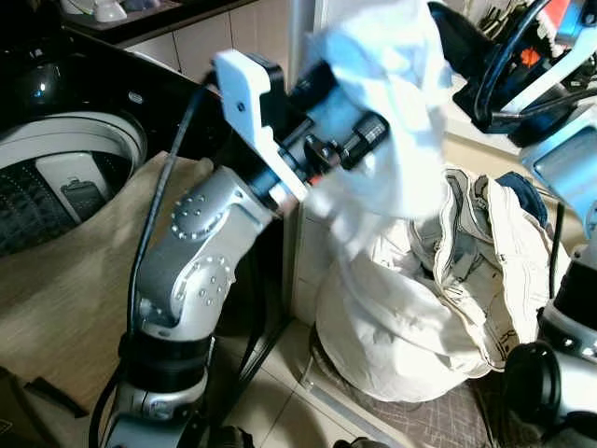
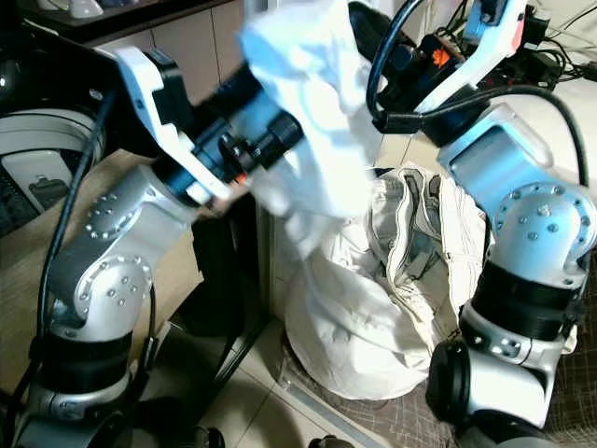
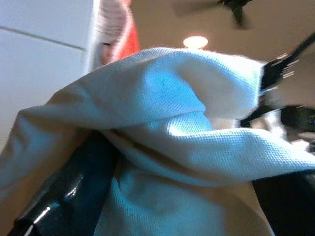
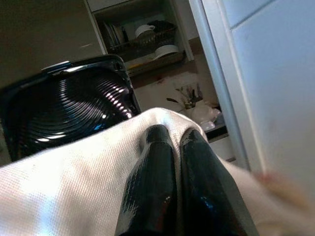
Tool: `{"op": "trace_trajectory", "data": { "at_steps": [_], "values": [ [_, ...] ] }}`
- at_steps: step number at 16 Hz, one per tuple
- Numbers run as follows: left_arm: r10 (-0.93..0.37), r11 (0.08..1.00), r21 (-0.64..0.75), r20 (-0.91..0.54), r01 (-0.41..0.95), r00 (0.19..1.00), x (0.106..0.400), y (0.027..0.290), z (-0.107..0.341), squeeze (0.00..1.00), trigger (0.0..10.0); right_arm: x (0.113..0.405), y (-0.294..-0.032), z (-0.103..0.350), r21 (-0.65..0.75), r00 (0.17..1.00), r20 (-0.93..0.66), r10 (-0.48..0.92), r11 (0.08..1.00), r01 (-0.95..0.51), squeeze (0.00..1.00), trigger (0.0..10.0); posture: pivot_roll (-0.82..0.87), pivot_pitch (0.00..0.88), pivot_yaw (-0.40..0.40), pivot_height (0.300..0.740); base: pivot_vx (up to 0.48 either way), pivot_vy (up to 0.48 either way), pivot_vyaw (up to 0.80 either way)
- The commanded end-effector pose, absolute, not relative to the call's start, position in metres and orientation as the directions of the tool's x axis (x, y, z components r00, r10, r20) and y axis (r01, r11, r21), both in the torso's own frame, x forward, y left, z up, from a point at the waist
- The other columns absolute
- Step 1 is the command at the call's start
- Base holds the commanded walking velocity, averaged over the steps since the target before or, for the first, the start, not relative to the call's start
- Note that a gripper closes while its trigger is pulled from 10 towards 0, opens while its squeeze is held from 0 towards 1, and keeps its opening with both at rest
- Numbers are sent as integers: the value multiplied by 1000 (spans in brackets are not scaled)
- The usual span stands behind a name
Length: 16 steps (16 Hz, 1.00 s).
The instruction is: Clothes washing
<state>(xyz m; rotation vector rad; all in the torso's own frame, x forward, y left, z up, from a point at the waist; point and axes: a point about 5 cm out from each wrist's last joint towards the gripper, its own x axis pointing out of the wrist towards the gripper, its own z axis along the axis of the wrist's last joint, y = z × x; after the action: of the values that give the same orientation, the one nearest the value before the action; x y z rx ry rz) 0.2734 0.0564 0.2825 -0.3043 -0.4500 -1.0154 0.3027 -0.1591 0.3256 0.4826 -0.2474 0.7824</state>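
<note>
Left gripper: the left gripper (image 3: 162,196) was wrapped in a pale white knit garment (image 1: 387,112); its 2 black fingers (image 3: 74,182) stood apart with cloth bunched between them, so it appeared open, not clamped on the fabric.
Right gripper: the right gripper (image 4: 179,162) had its 2 fingers pressed together, the same cloth draped over them and seemingly pinched.
Why held so: the right gripper held the garment high, likely to pull it free of the bag and carry it left to the washer.
Left arm pose: the silver left arm (image 1: 201,252) was bent sharply at the elbow, forearm angled up and right.
Right arm pose: the right arm (image 2: 532,243) rose at the right, forearm reaching far and left toward the cloth.
Laundry bag: an open cream-white cloth bag (image 1: 438,308) sat low, right of centre, beneath the raised garment.
Washer: the top-loading washing machine with a round open drum (image 1: 65,177) stood far left, its lid (image 4: 69,108) up.
</note>
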Motion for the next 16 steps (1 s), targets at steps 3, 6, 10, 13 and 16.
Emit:
{"op": "trace_trajectory", "data": {
  "at_steps": [3, 6, 10, 13, 16],
  "values": [
    [-824, 330, -57, 469, 942, 317, 259, 46, 278, 1000, 10000, 297, -152, 323, 316, 666, 372, 647, 587, -746, 0, 0, -87, 32, -30, 740, 0, 0, 0],
    [-835, 468, 40, 347, 883, 427, 273, 41, 263, 1000, 10000, 291, -148, 324, 304, 635, 374, 676, 558, -772, 0, 0, -89, 32, -29, 740, 0, 0, 0],
    [-716, 663, 66, 347, 746, 606, 298, 50, 266, 310, 10000, 284, -142, 321, 296, 599, 366, 712, 521, -801, 0, 0, -90, 34, -24, 740, 0, 0, 0],
    [-758, 572, 70, 426, 817, 494, 286, 42, 273, 0, 10000, 283, -141, 317, 308, 597, 356, 718, 513, -801, 0, 0, -89, 35, -23, 740, 0, 0, 0],
    [-760, 567, 44, 413, 822, 502, 285, 38, 268, 0, 2039, 284, -141, 316, 317, 603, 352, 715, 516, -796, 0, 0, -89, 33, -21, 740, 0, 0, 0]
  ]
}}
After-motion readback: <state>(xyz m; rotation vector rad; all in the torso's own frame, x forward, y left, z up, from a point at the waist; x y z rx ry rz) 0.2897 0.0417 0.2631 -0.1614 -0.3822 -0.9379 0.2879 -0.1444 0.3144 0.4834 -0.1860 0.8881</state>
